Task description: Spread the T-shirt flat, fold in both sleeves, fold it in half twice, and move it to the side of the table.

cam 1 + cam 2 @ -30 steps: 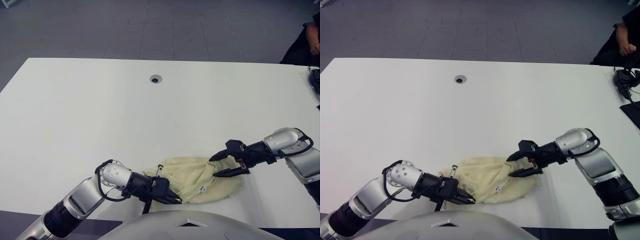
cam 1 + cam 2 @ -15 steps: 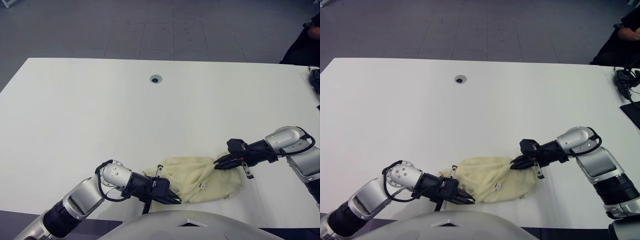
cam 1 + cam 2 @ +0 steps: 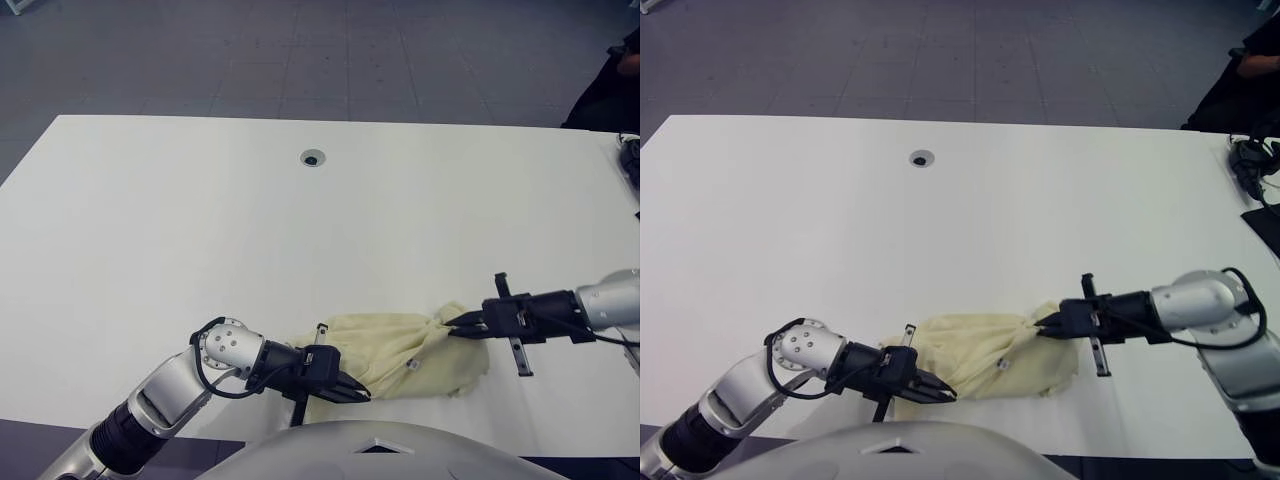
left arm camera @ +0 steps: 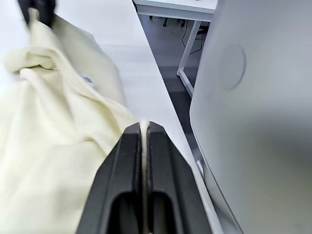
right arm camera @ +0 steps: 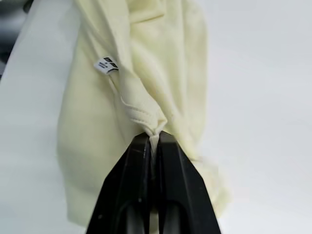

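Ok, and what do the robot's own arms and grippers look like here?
Both arms are silver-grey shells over black joints. The left arm has a round silver cap with small holes and a looping black cable; the right arm carries one too. The left gripper and right gripper are black, each with two slim tapering fingers.

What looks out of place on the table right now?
The T-shirt is a crumpled heap, not flat, near the front edge of the table, pinched at opposite ends by the left gripper and right gripper. Nothing spilled.

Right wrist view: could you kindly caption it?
Right pincer shut on a bunched edge of the crumpled pale-yellow T-shirt on the white table.
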Controlling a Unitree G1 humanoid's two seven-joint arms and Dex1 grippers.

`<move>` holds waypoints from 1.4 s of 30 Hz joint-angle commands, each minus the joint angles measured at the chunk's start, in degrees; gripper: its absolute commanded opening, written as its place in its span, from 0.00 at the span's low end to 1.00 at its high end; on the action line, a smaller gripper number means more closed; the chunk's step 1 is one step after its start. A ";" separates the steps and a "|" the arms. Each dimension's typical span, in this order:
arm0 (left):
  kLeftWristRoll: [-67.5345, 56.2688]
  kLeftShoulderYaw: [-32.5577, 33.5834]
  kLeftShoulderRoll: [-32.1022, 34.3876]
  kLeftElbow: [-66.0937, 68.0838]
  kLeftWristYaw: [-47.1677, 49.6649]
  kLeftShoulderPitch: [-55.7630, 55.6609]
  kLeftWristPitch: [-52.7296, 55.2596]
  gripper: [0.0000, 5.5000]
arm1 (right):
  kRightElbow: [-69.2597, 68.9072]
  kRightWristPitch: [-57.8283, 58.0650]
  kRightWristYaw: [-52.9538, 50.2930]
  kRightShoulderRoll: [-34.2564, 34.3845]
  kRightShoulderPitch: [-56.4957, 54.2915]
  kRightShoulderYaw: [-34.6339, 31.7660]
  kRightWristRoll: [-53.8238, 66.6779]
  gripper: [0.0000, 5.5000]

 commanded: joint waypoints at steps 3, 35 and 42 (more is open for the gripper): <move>-0.84 -0.04 -0.30 -1.01 0.82 0.58 0.45 0.00 | -5.34 -0.51 -0.20 -1.42 6.98 0.79 -1.25 0.00; 2.45 -2.97 -0.36 0.74 1.25 -0.55 -0.44 0.00 | 3.92 38.34 1.12 -1.79 -18.75 5.70 25.82 0.98; 3.46 -4.09 -0.49 1.19 0.86 -1.58 -0.69 0.00 | 10.53 48.20 5.18 -0.54 -32.85 19.16 23.19 0.98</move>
